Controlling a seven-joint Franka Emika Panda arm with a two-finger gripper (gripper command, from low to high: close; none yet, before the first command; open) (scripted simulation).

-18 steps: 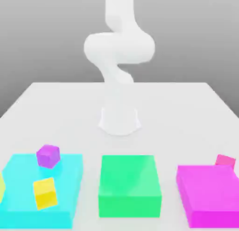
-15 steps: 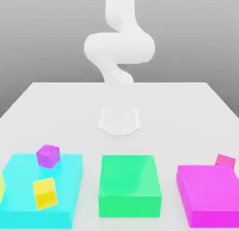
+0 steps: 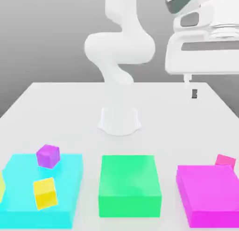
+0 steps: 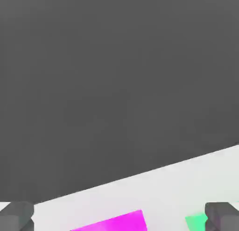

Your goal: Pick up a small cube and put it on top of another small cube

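No brand, label or writing can be read on any thing here.

In the exterior view the white bench [image 3: 56,108] carries three flat blocks in a row along its near edge. The cyan block [image 3: 21,188] lies at about 8 o'clock in that view, the green block [image 3: 130,184] at 6 o'clock, and the magenta block [image 3: 207,192] at 4 o'clock, reaching to the picture's border. Bare strips of bench separate the three blocks.

The small pink cube [image 3: 225,161] sits at the far right corner of the magenta block, touching its back edge or just behind it; I cannot tell which. The small purple cube [image 3: 48,155] rests tilted at the far edge of the cyan block, well apart from the pink one. A small yellow cube [image 3: 45,193] lies on the cyan block, nearer to the front.

The arm's base [image 3: 119,120] stands at the middle of the bench, with wide free surface around it. The hand [image 3: 203,36] hangs high at 2 o'clock, well above the bench. In the hand view the two dark fingers [image 4: 16,217] stand at opposite sides, so the gripper [image 4: 119,218] is spread wide and holds nothing; the magenta and green blocks lie between them, far below.
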